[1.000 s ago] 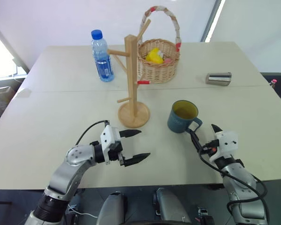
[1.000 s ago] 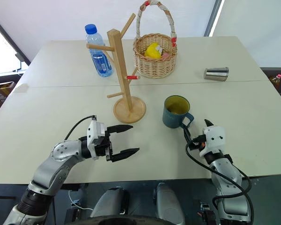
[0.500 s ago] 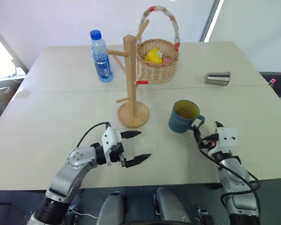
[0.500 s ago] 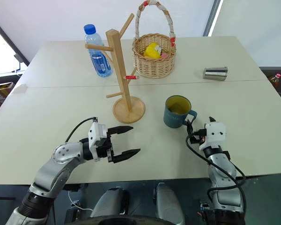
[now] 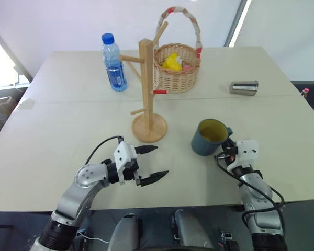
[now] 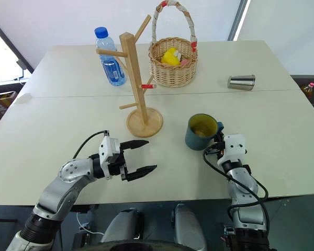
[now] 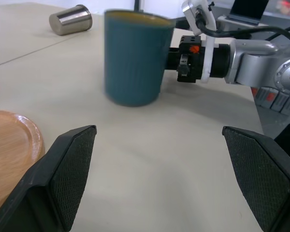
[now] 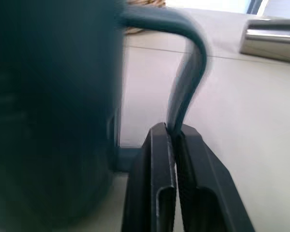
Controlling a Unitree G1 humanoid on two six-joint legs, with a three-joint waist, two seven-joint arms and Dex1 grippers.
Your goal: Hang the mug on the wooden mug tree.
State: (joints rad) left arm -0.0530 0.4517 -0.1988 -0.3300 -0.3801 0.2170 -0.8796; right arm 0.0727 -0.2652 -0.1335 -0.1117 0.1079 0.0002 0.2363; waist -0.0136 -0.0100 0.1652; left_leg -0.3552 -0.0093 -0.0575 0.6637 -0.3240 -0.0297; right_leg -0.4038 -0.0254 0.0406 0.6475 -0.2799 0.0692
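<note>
The dark teal mug [image 5: 209, 138] with a yellow-green inside stands on the table right of the wooden mug tree [image 5: 145, 83], leaning slightly. Its loop handle [image 8: 188, 72] points toward my right gripper [image 5: 226, 150], which is shut on the lower part of that handle. The mug tree is a light post on a round disc base [image 5: 149, 128] with angled pegs, one red-tipped. My left gripper [image 5: 161, 160] hovers open just in front of the base, pointing toward the mug, with nothing between its fingers.
A water bottle [image 5: 114, 63] stands behind and left of the mug tree. A wicker basket [image 5: 177, 65] with a yellow item sits right behind it. A steel cup [image 5: 244, 88] lies on its side at the far right.
My right gripper moved forward and shut on the mug's handle. The mug shifted a little and tipped slightly. The left arm stayed still.
</note>
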